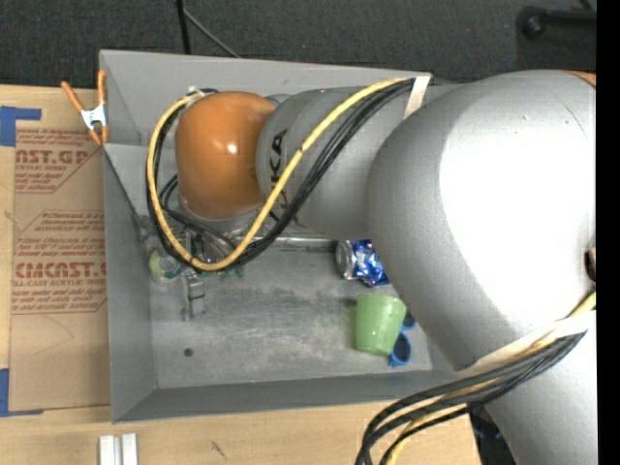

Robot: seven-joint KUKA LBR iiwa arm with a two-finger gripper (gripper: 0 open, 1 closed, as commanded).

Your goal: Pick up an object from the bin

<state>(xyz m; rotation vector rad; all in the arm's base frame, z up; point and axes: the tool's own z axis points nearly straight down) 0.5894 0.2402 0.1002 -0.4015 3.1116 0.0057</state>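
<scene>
Jaws over the left of the bin (276,313); whether open, cannot tell; green cup (376,324) at right, long axis near-to-far.

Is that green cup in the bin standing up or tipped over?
Tipped over: the green cup lies on its side, its tapered wall showing.

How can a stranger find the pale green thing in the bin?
Look in the grey metal bin, at the right of its floor, beside the grey arm. There lies a pale green cup. It is plain and smooth, unlike the crinkled blue-and-silver wrapper above it and the blue piece at its lower edge.
</scene>
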